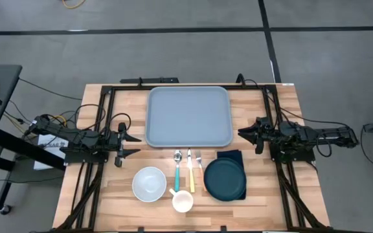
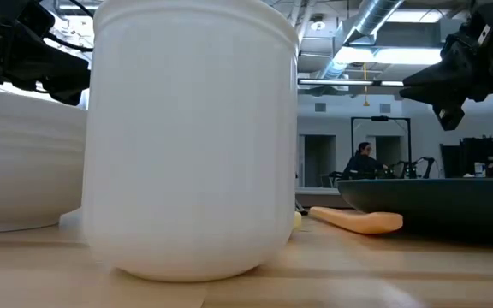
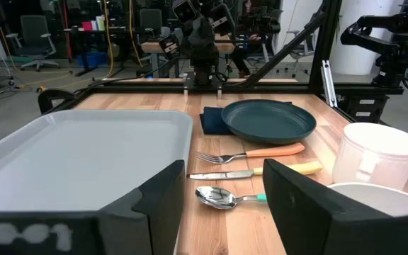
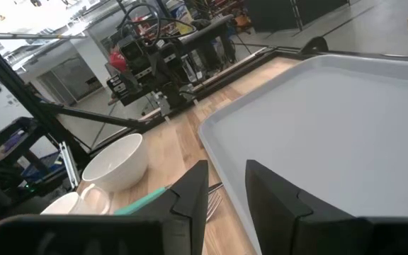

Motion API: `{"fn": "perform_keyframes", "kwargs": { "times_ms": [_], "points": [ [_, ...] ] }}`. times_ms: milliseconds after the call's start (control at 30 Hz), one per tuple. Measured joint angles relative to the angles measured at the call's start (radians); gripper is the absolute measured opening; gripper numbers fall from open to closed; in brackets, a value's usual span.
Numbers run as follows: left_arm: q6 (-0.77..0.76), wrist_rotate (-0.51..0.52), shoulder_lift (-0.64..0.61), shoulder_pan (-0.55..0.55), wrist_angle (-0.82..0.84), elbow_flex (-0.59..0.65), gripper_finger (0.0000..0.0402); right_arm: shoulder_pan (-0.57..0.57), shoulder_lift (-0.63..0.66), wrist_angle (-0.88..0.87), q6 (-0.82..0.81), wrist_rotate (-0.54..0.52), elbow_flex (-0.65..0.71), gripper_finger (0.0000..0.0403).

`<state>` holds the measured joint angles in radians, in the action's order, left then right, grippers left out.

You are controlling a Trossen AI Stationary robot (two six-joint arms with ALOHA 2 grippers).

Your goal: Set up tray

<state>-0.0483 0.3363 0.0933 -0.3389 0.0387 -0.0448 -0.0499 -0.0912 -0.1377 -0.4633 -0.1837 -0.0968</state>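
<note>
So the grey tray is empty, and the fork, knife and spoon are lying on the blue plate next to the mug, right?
Not quite. The tray is empty, but the fork, knife and spoon lie on the bare wooden table between the tray and the mug, beside the blue plate, not on it. The high view shows this.

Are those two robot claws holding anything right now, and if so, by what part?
Nothing is held. The left gripper stands open left of the tray; the right gripper hangs open and empty at the tray's right side.
</note>
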Motion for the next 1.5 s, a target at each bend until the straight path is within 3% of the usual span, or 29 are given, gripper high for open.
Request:
{"fn": "perform_keyframes", "kwargs": {
  "times_ms": [1000, 1167, 1500],
  "points": [
    [-0.015, -0.001, 0.0, 0.0, -0.046, 0.005, 0.018, 0.0, 0.0, 0.0, 0.0, 0.0, 0.0, 0.0087],
    [-0.038, -0.046, 0.0, 0.0, -0.143, 0.006, 0.018, 0.0, 0.0, 0.0, 0.0, 0.0, 0.0, 0.0087],
    [-0.02, -0.182, 0.0, 0.0, -0.169, 0.003, 0.018, 0.0, 0.0, 0.0, 0.0, 0.0, 0.0, 0.0087]
  ]
}}
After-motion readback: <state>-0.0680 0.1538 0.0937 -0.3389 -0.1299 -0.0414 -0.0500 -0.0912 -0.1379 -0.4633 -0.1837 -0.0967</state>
